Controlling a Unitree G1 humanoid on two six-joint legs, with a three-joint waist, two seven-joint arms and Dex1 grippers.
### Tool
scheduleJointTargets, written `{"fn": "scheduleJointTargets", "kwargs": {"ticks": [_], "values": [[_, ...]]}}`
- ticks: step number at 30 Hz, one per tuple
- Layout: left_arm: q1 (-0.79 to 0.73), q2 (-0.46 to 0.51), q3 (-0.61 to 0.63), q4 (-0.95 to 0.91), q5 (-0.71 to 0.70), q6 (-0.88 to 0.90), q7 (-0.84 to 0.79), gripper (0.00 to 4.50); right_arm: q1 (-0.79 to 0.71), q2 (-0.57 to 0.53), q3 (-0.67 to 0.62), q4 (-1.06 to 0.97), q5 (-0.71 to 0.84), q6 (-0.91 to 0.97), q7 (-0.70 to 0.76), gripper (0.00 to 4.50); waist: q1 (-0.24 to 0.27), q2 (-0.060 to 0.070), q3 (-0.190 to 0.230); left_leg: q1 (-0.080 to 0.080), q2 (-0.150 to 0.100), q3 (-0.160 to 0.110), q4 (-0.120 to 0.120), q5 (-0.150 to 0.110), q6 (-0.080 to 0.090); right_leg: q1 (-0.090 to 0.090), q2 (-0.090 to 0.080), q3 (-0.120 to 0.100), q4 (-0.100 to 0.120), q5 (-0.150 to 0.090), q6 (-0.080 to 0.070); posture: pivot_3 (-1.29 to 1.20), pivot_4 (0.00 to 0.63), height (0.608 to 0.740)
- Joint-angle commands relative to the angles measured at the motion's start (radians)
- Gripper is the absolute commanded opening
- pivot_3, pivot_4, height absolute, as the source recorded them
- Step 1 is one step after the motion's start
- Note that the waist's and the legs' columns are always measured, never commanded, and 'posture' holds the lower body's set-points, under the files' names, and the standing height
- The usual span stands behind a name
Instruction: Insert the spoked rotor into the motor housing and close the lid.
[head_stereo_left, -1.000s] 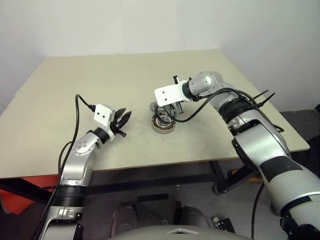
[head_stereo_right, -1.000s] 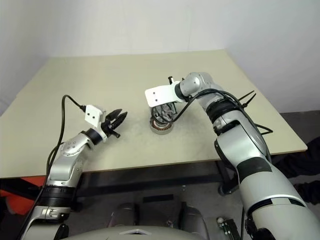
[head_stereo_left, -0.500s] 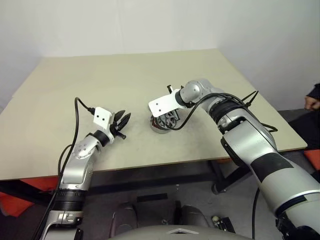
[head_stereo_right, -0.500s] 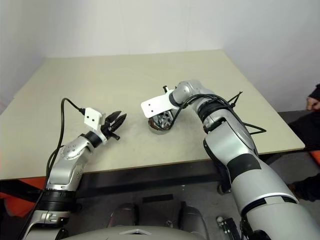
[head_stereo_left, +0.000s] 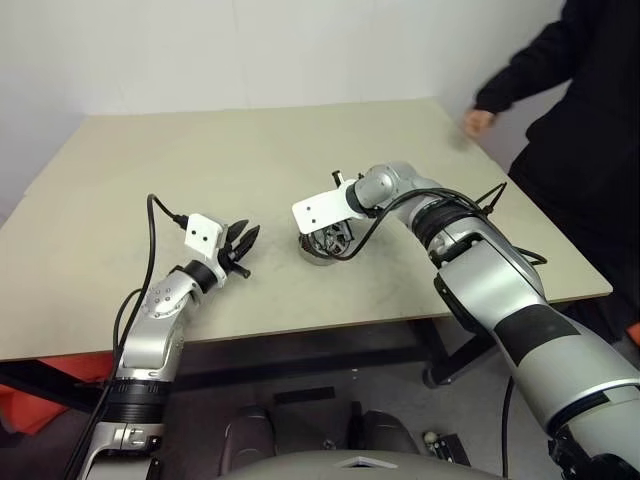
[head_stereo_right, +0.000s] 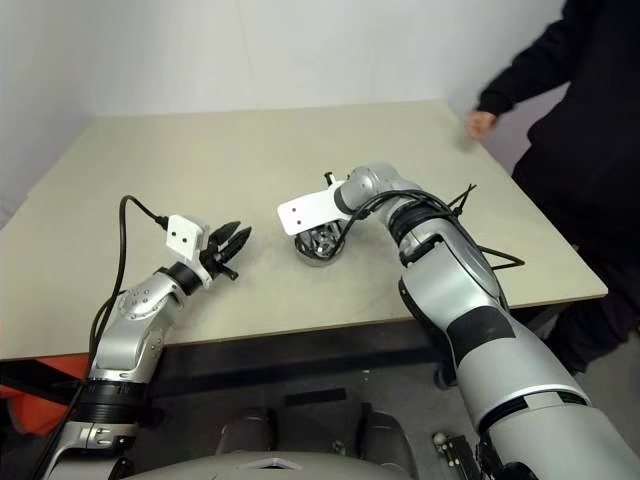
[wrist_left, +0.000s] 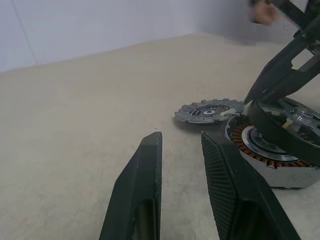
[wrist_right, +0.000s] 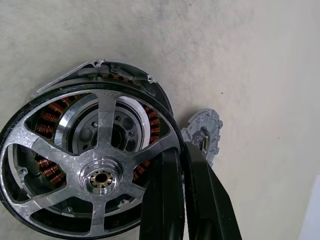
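Note:
The motor housing (wrist_right: 107, 67), a silver cup with copper windings, stands mid-table (head_stereo_left: 318, 252). Over it lies the spoked rotor (wrist_right: 107, 115), a dark ring (wrist_left: 280, 132) with silvery spokes, tilted across the housing's mouth. My right gripper (wrist_right: 178, 150) is shut on the rotor's rim, reaching down from above (head_stereo_left: 330, 235). The lid (wrist_left: 207, 109), a notched grey disc, lies flat on the table just behind the housing (wrist_right: 202, 135). My left gripper (wrist_left: 181, 137) hovers open and empty to the left of the housing (head_stereo_left: 245, 240), pointing at it.
The beige table (head_stereo_left: 200, 160) has bare room at the left and back. A person in black stands at the back right, with a hand (head_stereo_left: 478, 120) near the table's far right corner.
My right gripper has sunk a little with the rotor onto the housing. A person has come into view at the right, reaching to the table's corner. The left arm has kept still.

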Motion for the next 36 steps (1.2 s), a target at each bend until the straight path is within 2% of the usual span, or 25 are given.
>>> {"fn": "scheduleJointTargets", "kwargs": {"ticks": [1, 2, 12, 23, 29, 36], "values": [[-0.002, 0.008, 0.009, -0.042, -0.001, -0.010, 0.004, 1.30, -0.057, 0.003, -0.029, -0.017, 0.012, 0.004, -0.034, 1.04, 0.000, 0.000, 0.000, 0.000, 0.000, 0.000, 0.000, 0.000, 0.000, 0.000, 0.000, 0.000, 0.000, 0.000, 0.000, 0.00, 0.000, 0.740], [-0.001, 0.008, 0.009, -0.042, -0.001, -0.010, 0.004, 1.30, -0.059, 0.003, -0.034, -0.018, 0.018, 0.001, -0.030, 1.33, 0.000, 0.000, 0.000, 0.000, 0.000, 0.000, 0.000, 0.000, 0.000, 0.000, 0.000, 0.000, 0.000, 0.000, 0.000, 0.00, 0.000, 0.740], [-0.005, 0.008, 0.007, -0.035, -0.002, -0.012, -0.002, 1.30, -0.070, -0.019, -0.107, -0.049, 0.071, -0.010, -0.010, 1.33, 0.001, 0.000, 0.000, -0.001, 0.000, 0.000, 0.000, 0.000, 0.000, 0.000, 0.000, 0.000, -0.001, 0.000, 0.000, 0.00, 0.000, 0.740], [-0.026, 0.011, 0.000, -0.016, 0.000, -0.012, -0.014, 1.30, -0.012, -0.036, -0.153, -0.122, 0.124, -0.010, 0.058, 1.33, 0.001, 0.000, 0.000, -0.001, 0.000, 0.000, 0.000, 0.000, 0.000, 0.000, 0.000, 0.000, -0.001, 0.000, 0.000, 0.00, 0.000, 0.740], [-0.031, 0.012, 0.001, -0.011, 0.000, -0.013, -0.020, 1.30, 0.007, -0.041, -0.153, -0.134, 0.122, 0.001, 0.054, 1.33, 0.002, 0.000, 0.000, -0.001, 0.000, 0.000, 0.000, 0.000, 0.000, 0.000, 0.000, 0.000, -0.001, 0.000, 0.000, 0.00, 0.000, 0.740], [-0.022, 0.014, 0.007, -0.022, -0.002, -0.010, -0.017, 1.30, 0.038, -0.074, -0.223, -0.186, 0.182, 0.066, 0.015, 1.33, 0.003, 0.000, 0.000, -0.001, 0.000, 0.000, 0.000, 0.000, 0.000, 0.000, 0.000, 0.000, -0.001, 0.000, 0.000, 0.00, 0.000, 0.740]]}}
